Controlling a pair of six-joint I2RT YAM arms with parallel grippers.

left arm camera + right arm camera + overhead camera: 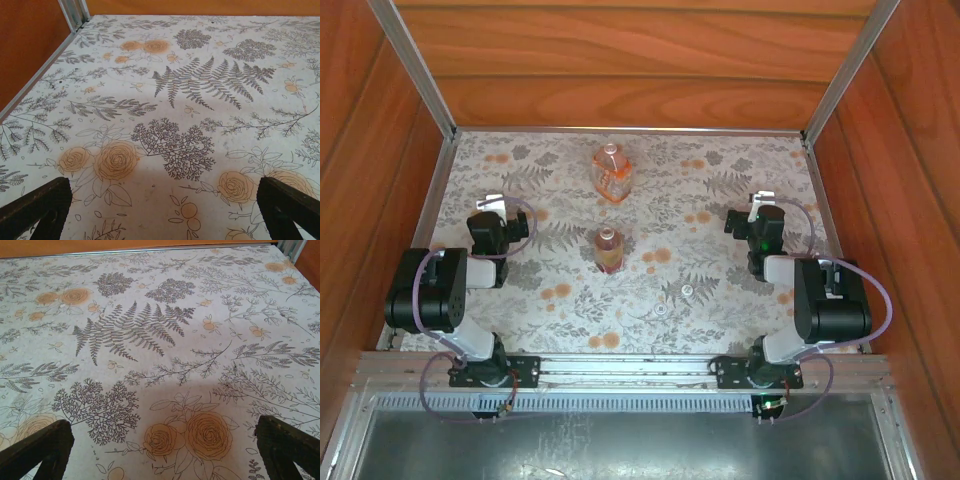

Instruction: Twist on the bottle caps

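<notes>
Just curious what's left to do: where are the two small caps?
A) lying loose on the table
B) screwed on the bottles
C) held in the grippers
A: a cap and a second cap lie on the table, nearer the arms than the slim bottle.

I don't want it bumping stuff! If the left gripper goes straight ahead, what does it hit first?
Probably just the flowery tablecloth: the open left gripper tilts down at bare cloth with nothing standing ahead, though depth is unclear.
</notes>
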